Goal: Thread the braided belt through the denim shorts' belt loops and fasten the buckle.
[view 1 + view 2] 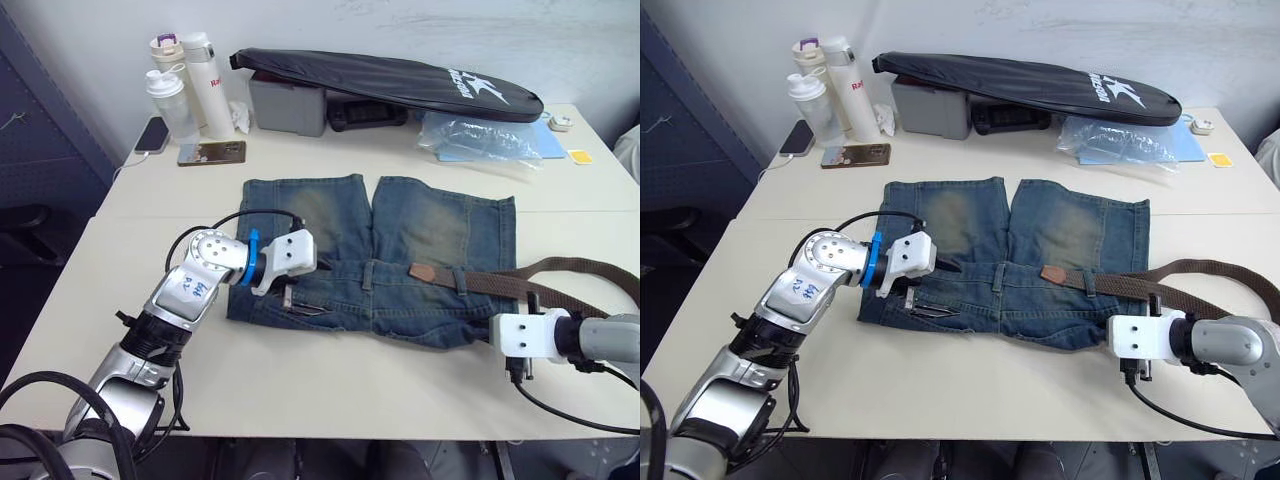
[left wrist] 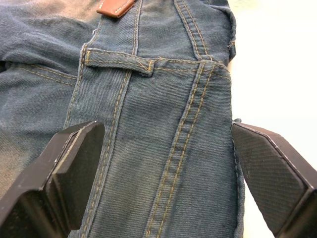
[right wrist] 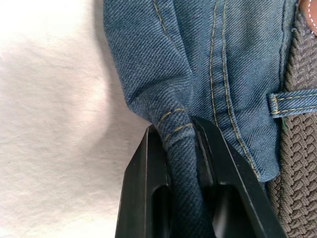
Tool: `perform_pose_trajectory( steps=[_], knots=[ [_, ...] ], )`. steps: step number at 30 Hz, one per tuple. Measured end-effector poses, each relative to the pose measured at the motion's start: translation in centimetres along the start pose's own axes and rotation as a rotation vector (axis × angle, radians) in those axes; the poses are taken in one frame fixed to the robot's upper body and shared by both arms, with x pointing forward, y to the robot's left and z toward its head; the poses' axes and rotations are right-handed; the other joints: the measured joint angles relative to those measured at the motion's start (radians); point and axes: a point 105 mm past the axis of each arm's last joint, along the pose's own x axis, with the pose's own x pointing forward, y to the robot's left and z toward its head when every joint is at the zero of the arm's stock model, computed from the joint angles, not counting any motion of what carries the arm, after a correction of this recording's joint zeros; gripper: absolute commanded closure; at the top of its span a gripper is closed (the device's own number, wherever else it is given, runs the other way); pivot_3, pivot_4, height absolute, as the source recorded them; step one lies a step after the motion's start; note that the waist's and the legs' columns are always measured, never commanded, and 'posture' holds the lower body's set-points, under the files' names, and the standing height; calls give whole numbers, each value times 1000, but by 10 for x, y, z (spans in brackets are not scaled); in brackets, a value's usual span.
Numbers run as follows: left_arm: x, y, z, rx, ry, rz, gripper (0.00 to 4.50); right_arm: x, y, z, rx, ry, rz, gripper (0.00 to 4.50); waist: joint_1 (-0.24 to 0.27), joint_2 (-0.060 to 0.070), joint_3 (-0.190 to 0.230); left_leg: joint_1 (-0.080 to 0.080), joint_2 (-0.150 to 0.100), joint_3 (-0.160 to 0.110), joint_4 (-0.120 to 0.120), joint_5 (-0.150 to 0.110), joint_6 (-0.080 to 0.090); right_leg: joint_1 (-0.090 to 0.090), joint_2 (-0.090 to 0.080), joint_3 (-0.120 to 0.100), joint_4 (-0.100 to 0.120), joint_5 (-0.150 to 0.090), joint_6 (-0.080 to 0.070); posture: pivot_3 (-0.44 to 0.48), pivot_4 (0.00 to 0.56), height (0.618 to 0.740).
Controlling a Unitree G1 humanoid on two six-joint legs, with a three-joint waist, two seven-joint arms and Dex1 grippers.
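Note:
The denim shorts (image 1: 400,230) lie flat on the table, waistband toward me. From the right, the braided belt (image 1: 500,283) runs along the waistband under a belt loop (image 3: 292,101), and its leather tip (image 1: 423,271) rests near the middle. The buckle is out of view. My left gripper (image 1: 312,287) hovers open over the left half of the waistband, its fingers (image 2: 74,168) straddling the denim just short of another belt loop (image 2: 119,60). At the shorts' right corner, my right gripper (image 3: 181,148) is shut on a fold of the waistband edge, beside the belt.
Along the table's back stand bottles (image 1: 185,90), two phones (image 1: 212,153), a grey box (image 1: 288,105) under a long black bag (image 1: 390,80), and a clear plastic bag (image 1: 480,138). The belt's free length loops over the table's right side (image 1: 600,275).

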Motion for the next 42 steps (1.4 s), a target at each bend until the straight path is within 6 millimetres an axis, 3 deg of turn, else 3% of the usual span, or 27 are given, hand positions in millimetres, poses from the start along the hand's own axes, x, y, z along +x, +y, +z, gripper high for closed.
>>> perform_pose_trajectory(
  steps=[3, 6, 8, 12, 18, 20, 24, 27, 31, 33, 37, 42],
  knots=[
    [2, 0, 1, 0, -6, -3, 0, -6, -9, 2, 5, -9, -19, 1324, 0, 0, 0, 0, 0, 0, 0, 0, 0, 0, 0, 0, 0, 0, 0, 0, 150, 740],
    [3, -1, 2, 0, -10, -6, 0, -20, -34, 14, 113, -77, -111, 48, -1, 1, 0, 0, 0, 0, 1, 0, 0, 0, 0, 0, 1, 0, 0, 0, 150, 740],
    [3, -1, 2, 1, -10, -6, 0, -38, -54, 32, 219, -160, -178, 48, -4, 1, 0, 0, 2, -1, 0, 0, 0, 0, 2, 0, 1, 0, -1, 0, 150, 740],
    [4, -1, 2, 2, -9, -5, 0, -49, -67, 52, 356, -225, -213, 48, -3, 1, 0, 0, 2, -2, 0, 0, 0, 0, 1, 0, 0, 0, -1, 0, 150, 740],
    [4, -1, 2, 2, -10, -5, 0, -33, -54, 67, 546, -308, -186, 48, 1, 1, 0, -1, 1, -2, 0, 0, 0, 0, 0, -1, 0, 0, -1, 0, 150, 740],
    [4, -1, 2, 2, -9, -3, 0, -32, -59, 73, 584, -337, -215, 48, 0, 1, 0, -1, 1, -2, 1, 0, 0, 0, 0, -1, 0, 0, -1, 0, 150, 740],
    [5, 0, 3, 2, -14, 2, 0, -24, -74, 68, 538, -256, -327, 48, -5, 3, -1, 0, 1, -1, 0, 0, 0, 0, 1, 0, 1, 0, -1, 0, 150, 740],
    [7, -1, 5, 1, -22, 3, 0, -1, -71, 62, 511, -183, -354, 48, -8, 3, -1, -1, 1, 0, -1, 0, 0, -2, 1, 1, 1, 0, -1, 0, 150, 740],
    [11, 0, 8, -1, -40, 12, 0, 16, -89, 76, 826, -389, -481, 48, -23, 2, -2, -2, 2, -3, -1, 3, -3, -2, 2, -1, 2, 0, -1, 0, 150, 740],
    [12, -1, 11, 6, -45, 12, 0, 24, -89, 82, 1127, -517, -492, 48, -24, 6, -4, -1, 2, -4, -2, 3, -4, -2, 2, -1, 3, 0, -1, 0, 150, 740],
    [10, 1, 11, 1, -41, 28, 0, 24, -76, 70, 1274, -434, -520, 48, -21, 8, -5, -2, 0, -4, -1, 2, -1, -1, 0, 0, 2, 0, -1, 0, 150, 740],
    [14, 1, 12, -24, -52, 35, 0, 22, -75, 83, 1487, -571, -434, 48, -28, 9, -6, -1, 1, -6, -3, 2, -1, -3, 1, 1, 4, 0, -1, 0, 150, 740]
  ],
)
